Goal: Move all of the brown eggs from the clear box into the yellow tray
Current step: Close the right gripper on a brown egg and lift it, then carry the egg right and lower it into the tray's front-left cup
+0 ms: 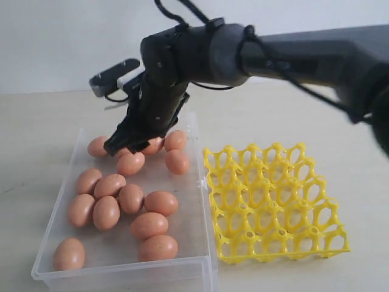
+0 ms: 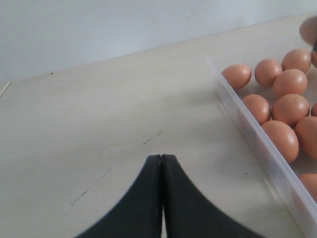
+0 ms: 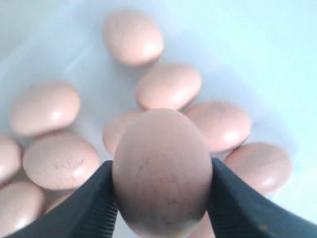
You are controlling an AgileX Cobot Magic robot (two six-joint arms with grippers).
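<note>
Several brown eggs (image 1: 106, 213) lie in the clear box (image 1: 204, 207) on the left. Beside it on the right stands the yellow tray (image 1: 273, 201), with nothing in its cups. My right gripper (image 1: 129, 146) hangs over the far end of the box, among the eggs there. In the right wrist view the right gripper (image 3: 161, 171) is shut on one brown egg (image 3: 161, 148), pinched by its sides, with other eggs (image 3: 59, 161) below. My left gripper (image 2: 162, 157) is shut and holds nothing, over bare table beside the box wall (image 2: 247, 129). More eggs (image 2: 290, 82) show past that wall.
The pale table (image 1: 304, 121) runs behind and to the right of the tray. A light wall (image 1: 61, 36) stands at the back. The right arm (image 1: 292, 58) reaches in from the upper right, passing above the tray.
</note>
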